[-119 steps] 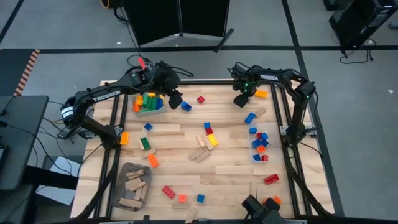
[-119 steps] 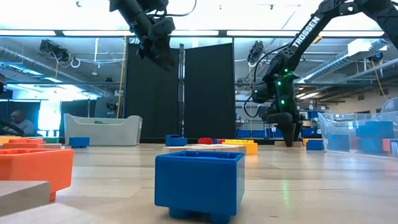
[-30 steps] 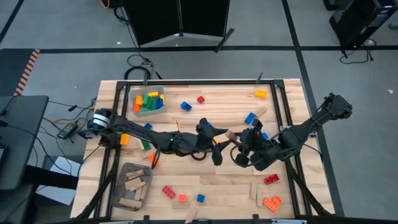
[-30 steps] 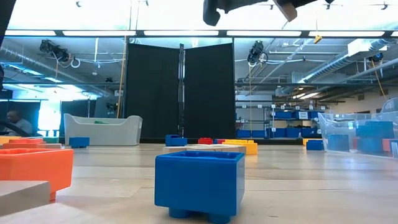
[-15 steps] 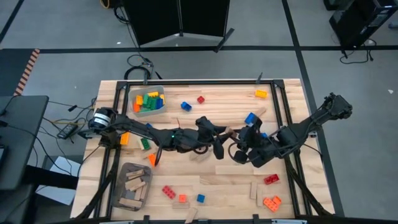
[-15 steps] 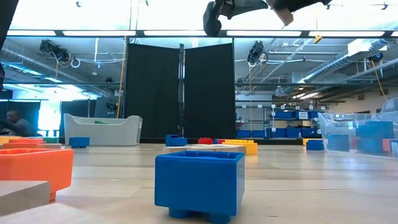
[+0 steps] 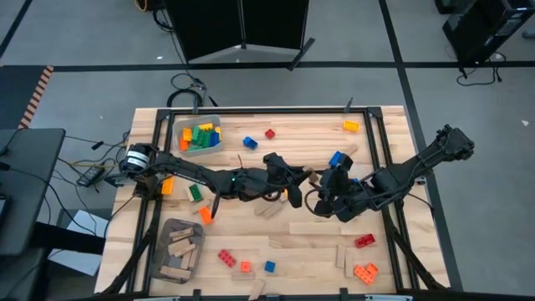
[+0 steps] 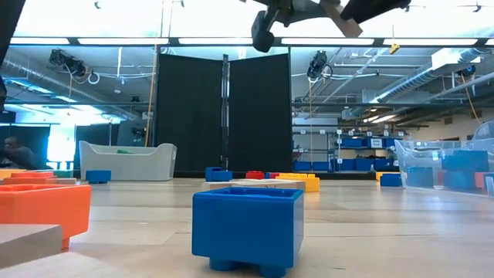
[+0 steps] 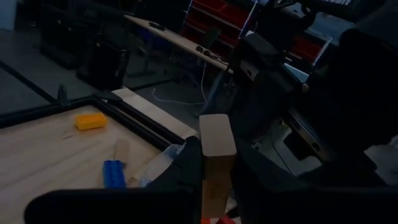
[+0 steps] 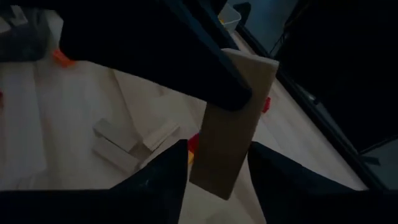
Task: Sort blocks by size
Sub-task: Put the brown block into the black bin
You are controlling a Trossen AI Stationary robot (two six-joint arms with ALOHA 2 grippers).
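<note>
Matt tan wooden piece (image 9: 217, 152), glossy blue plastic brick (image 8: 245, 229), pale smooth-planked wooden table (image 7: 318, 230)

Both arms meet above the middle of the counter (image 7: 251, 242). The left end effector (image 7: 294, 195) reaches in from the left, the right end effector (image 7: 316, 199) from the right, and a wooden block (image 7: 308, 178) stands between them, raised off the counter. A bin of bricks (image 7: 199, 136) sits far left; a bin of wooden pieces (image 7: 178, 249) sits near left. More wooden pieces (image 7: 268, 210) lie just nearer than the end effectors, and loose bricks (image 7: 364, 272) lie at the near right corner.
</note>
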